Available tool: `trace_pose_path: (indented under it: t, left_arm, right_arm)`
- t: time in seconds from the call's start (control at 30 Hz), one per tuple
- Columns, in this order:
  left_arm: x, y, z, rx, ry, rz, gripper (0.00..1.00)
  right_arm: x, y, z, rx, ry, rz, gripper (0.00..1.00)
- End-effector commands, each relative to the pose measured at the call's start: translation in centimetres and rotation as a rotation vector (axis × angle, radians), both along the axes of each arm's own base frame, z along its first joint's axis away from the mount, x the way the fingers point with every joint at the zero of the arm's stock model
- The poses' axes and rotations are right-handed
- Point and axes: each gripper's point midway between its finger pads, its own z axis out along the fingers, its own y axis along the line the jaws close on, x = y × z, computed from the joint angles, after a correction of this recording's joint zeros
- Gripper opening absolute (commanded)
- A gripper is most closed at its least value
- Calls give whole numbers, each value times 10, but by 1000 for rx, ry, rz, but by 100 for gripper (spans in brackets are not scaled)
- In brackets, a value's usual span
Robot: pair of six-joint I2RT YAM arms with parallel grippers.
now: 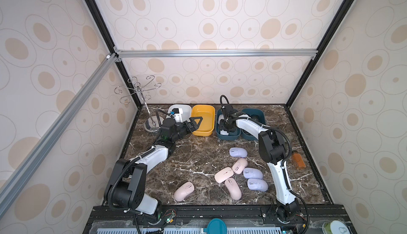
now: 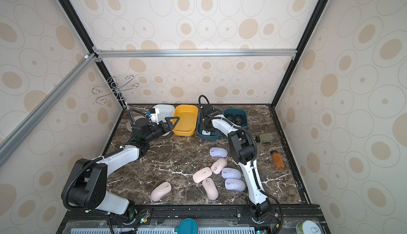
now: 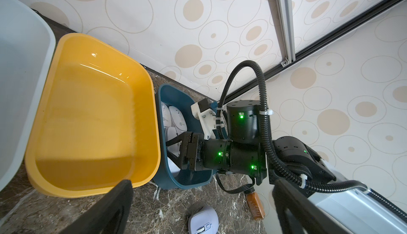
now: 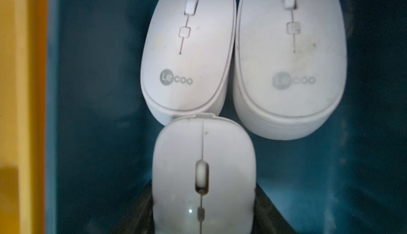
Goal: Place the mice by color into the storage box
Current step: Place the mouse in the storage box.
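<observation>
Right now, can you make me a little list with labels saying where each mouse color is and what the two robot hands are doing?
pink mice: four, on the table
lavender mice: three, on the table near the pink ones
white mice: three, in the blue bin beside the yellow bin
black mice: in the other blue bin, count unclear
yellow bin: empty
white bin: partly hidden, no mice seen
left gripper: open, empty, by the yellow bin
right gripper: in the blue bin, closed on one white mouse
</observation>
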Motion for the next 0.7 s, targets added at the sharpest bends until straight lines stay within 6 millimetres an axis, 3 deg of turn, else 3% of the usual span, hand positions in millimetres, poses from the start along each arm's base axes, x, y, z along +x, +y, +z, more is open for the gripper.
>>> trace_pose_path:
  t: [0.0,0.17,0.3,0.5,0.67]
  left_arm:
    - [4,-2,20,-23,-55,-12,100]
    - [5,-2,18,-16,-52,-10,100]
    - [5,-2,17,-16,-51,-9,100]
    - [6,-2,16,-13,-49,-12,100]
    - [6,-1,17,-8,-53,-7,100]
  right_arm:
    - [-7,-2,-16,-12,56,-13,53]
    - [-5,-4,-19,-26,76,-7,61]
    - [-1,-2,-6,-22,51,13,66]
    - [5,-2,39,-31,-28,36,70]
    - [-3,7,83,-22,-118,68,64]
